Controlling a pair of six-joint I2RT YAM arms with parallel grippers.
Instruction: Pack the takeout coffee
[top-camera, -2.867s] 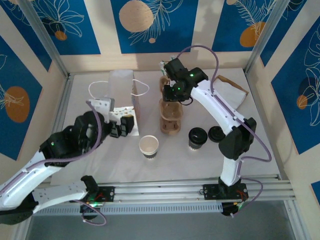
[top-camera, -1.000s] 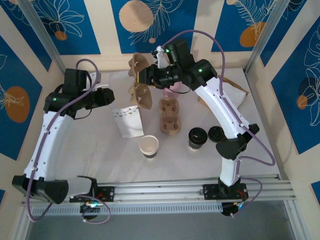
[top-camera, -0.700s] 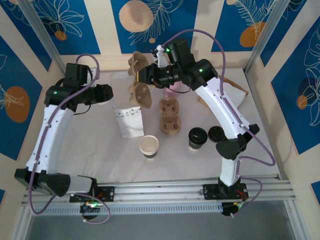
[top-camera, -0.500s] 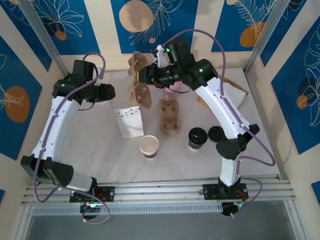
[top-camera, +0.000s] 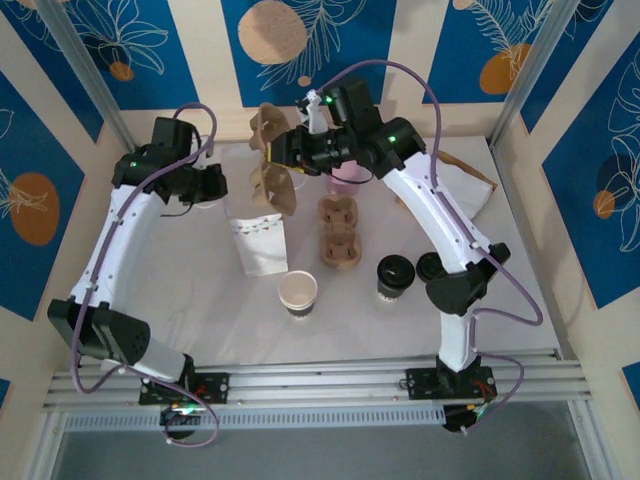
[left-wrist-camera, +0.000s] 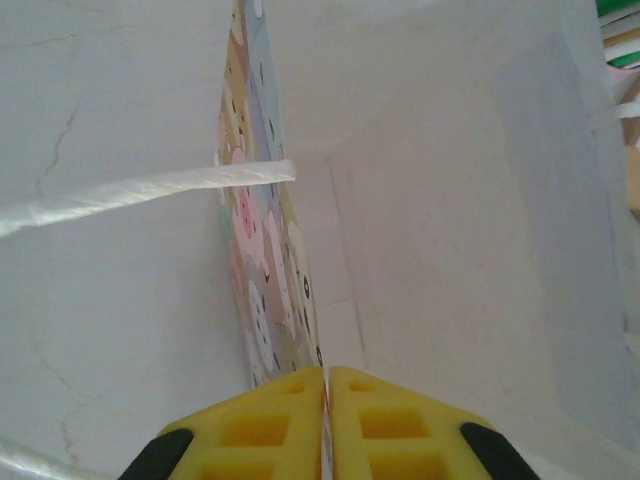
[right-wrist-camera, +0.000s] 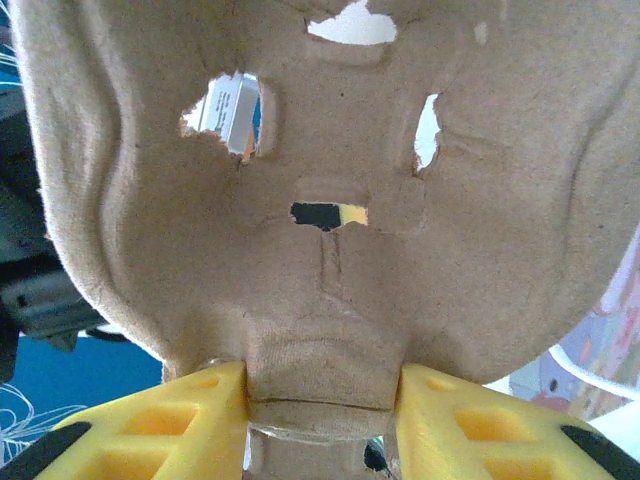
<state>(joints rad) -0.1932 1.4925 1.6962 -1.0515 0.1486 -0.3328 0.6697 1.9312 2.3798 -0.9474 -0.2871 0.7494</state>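
The takeout coffee (top-camera: 396, 272), a white paper cup with a black lid, stands on the table at front right, clear of both grippers. My left gripper (top-camera: 212, 192) is shut on the top edge of a white paper bag (top-camera: 258, 240); in the left wrist view the yellow fingers (left-wrist-camera: 270, 425) pinch the bag's printed wall (left-wrist-camera: 262, 300) beside its twisted handle (left-wrist-camera: 150, 190). My right gripper (top-camera: 284, 152) is held high at the back, shut on a brown pulp cup carrier (top-camera: 270, 165) that hangs tilted above the bag. The right wrist view shows the carrier (right-wrist-camera: 330, 200) clamped between the fingers (right-wrist-camera: 190, 415).
A second brown carrier (top-camera: 338, 232) lies mid-table. A lidless white cup (top-camera: 298, 290) stands in front of the bag. A loose black lid (top-camera: 432, 265) lies right of the coffee. A pink cup (top-camera: 345, 178) sits behind the carrier, and a white napkin on a brown tray lies at back right.
My left arm has moved its gripper toward the back and shut it on the bag. The right gripper has shifted the carrier slightly left and up.
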